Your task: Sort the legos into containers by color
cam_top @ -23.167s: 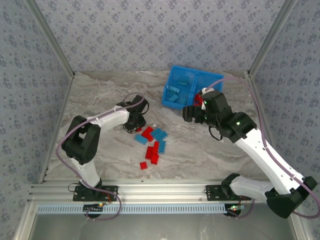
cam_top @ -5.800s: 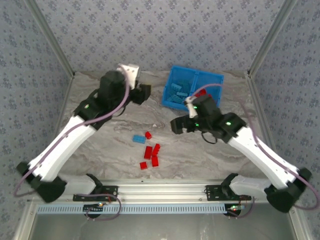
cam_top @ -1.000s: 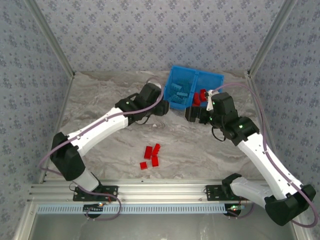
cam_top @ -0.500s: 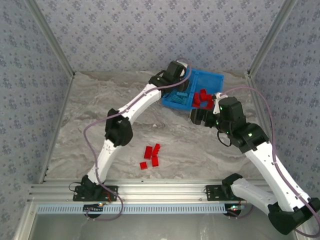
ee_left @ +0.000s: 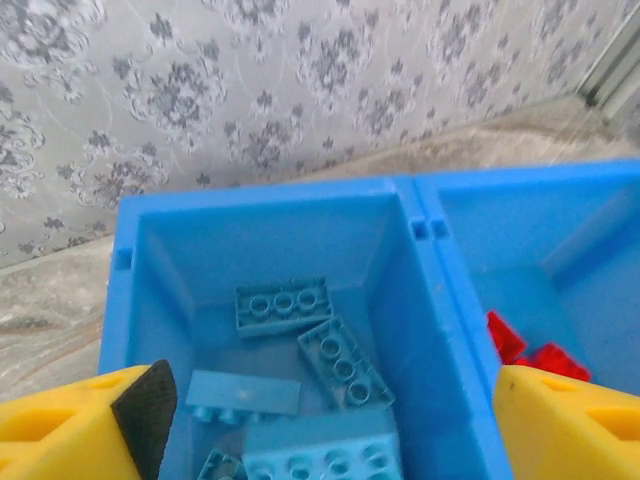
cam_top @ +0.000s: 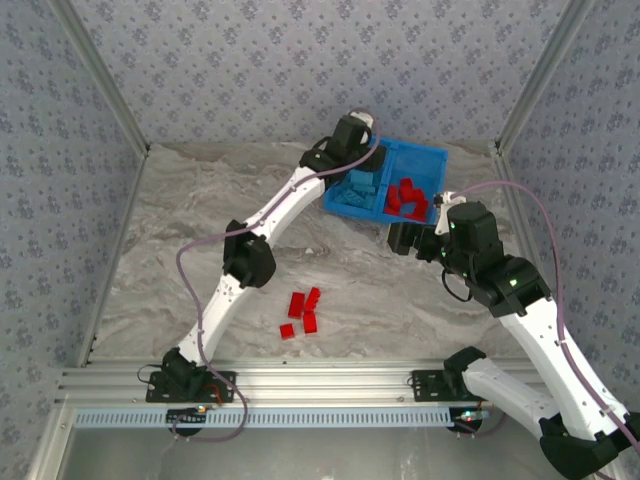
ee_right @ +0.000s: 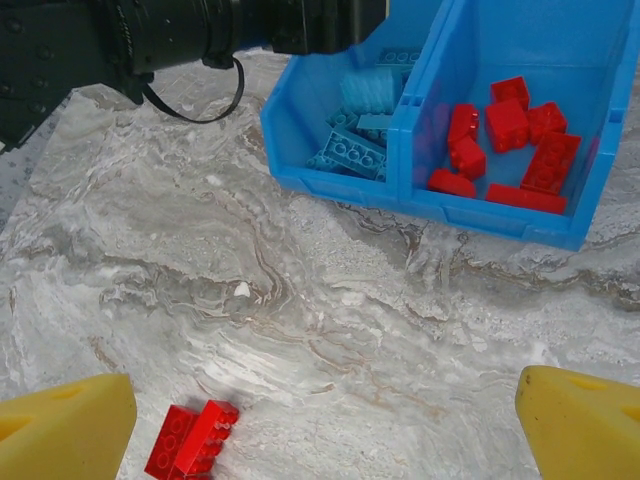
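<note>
blue legos (ee_left: 340, 360) lie in the left half (ee_left: 150, 290) of the bin (cam_top: 425, 155). the left gripper (ee_left: 325, 405) hangs just above them, fingers wide apart and holding nothing, so the drop of a blue piece looks done. sorted reds (ee_right: 505, 125) sit in the right half (ee_right: 590, 70). the right gripper (ee_right: 325, 420), its fingers also spread and empty, hovers over the table (cam_top: 200, 220) between the bin and the loose reds (cam_top: 303, 310), a small cluster near the arms' bases. no blue shows on the table, so i judge only red is left to sort. the next move calls for one gripper to come down on a loose red, square its fingers to the brick's sides, close, and carry it to the right half, while the left arm clears the bin. a second ago the left arm was short of the bin and now reaches over it, and the right arm has backed off the bin's front wall. nearly six seconds ago a blue brick lay beside the reds. it is gone from the table.
</note>
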`<state>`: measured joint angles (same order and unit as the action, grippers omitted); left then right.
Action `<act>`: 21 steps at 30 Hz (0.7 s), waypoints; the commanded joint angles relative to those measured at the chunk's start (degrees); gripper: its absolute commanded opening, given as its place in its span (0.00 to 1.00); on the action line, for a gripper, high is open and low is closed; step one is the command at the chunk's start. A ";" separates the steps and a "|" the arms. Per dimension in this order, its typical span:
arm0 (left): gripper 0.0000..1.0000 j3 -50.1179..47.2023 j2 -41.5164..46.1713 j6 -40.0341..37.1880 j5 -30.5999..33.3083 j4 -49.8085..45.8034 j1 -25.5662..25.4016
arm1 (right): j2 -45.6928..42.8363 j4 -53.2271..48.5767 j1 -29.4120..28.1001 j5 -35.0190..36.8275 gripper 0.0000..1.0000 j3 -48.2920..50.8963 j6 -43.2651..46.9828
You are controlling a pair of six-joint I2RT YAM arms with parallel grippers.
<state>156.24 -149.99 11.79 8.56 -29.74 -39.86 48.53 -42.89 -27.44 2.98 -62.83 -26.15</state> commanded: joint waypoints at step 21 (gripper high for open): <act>0.99 -73.48 74.80 -2.42 -1.07 2.69 0.17 | 14.19 12.74 -18.58 -5.62 1.00 12.09 -15.94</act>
<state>91.70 -79.81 10.28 3.88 -29.36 -39.86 59.53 -36.34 -42.52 -0.99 -52.56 -35.70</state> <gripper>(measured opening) 0.992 0.998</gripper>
